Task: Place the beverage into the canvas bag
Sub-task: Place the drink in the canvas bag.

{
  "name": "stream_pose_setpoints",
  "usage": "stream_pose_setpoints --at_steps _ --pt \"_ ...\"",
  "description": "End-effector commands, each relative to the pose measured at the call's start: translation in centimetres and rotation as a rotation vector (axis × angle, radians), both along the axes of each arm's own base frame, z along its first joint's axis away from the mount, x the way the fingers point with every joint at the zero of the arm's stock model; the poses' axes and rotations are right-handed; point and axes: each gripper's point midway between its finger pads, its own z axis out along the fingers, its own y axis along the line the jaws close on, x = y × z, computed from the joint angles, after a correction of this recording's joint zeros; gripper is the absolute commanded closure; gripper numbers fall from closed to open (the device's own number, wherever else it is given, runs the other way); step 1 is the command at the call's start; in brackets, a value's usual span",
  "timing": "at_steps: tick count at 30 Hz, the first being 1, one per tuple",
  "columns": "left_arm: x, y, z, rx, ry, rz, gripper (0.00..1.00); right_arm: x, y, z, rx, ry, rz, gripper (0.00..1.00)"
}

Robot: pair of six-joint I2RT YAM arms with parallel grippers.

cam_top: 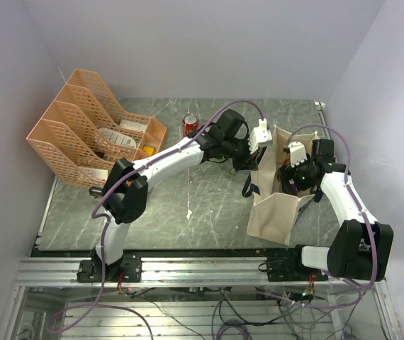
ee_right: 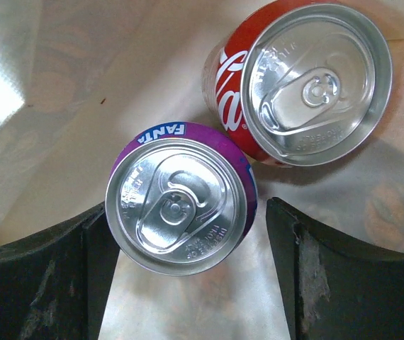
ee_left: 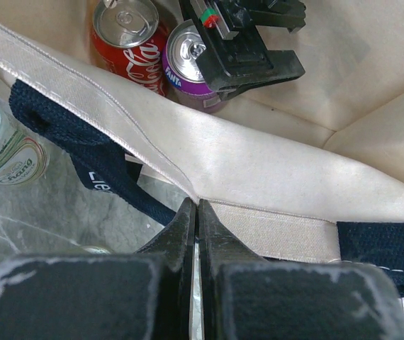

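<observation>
We see the canvas bag (cam_top: 276,212) standing by the right edge of the worktop (cam_top: 188,212); the left gripper (ee_left: 196,210) is clamped on its cloth rim, holding the mouth open. The right gripper (ee_right: 188,216) is down inside the bag; jaws are parted either side of the purple can (ee_right: 177,212), with a clear gap on one side; the other finger (ee_right: 46,283) is close to it or touching, we cannot tell which. That can stands upright on the bag floor, just beside a red cola can (ee_right: 301,85), also upright; this drink looks delivered. A spare red can (cam_top: 190,124) waits near the far edge; orange file trays (cam_top: 88,134) sit at the far-left corner. We judge the step as release and pull-out; open fully, lift straight up, no sideways drift toward the cola can or the bag wall; the left grip should hold the rim until the right arm clears, else the cloth may sag.
</observation>
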Motion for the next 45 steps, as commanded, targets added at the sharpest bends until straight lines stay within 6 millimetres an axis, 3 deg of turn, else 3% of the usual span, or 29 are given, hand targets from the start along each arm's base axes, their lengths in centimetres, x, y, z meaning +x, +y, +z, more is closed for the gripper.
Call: stream_pose_setpoints --at_steps 1,8,11,25,33,40,45 --pt "-0.4 -0.5 1.6 -0.029 -0.015 -0.028 0.93 0.0 -1.2 0.2 -0.048 -0.013 -0.025 0.2" --pt "-0.4 -0.5 1.8 -0.03 -0.022 -0.029 0.93 -0.1 -1.4 1.5 -0.065 -0.03 -0.024 0.14" --pt "-0.4 -0.5 2.0 -0.033 -0.03 -0.031 0.93 0.1 -1.2 2.3 -0.054 -0.048 -0.029 0.04" --pt "-0.1 -0.6 2.5 -0.043 -0.019 -0.002 0.93 0.8 -0.6 6.3 -0.023 -0.122 -0.027 0.02" --pt "0.2 -0.9 3.9 -0.071 -0.016 0.025 0.92 2.3 -0.1 11.7 0.017 -0.224 -0.045 0.03" --pt "0.2 -1.1 6.9 -0.121 -0.023 0.038 0.74 3.9 1.6 17.7 0.115 -0.372 -0.042 0.08" --pt "0.7 -0.4 9.4 -0.141 -0.067 0.068 0.49 5.9 2.8 20.7 0.212 -0.417 -0.063 0.09"
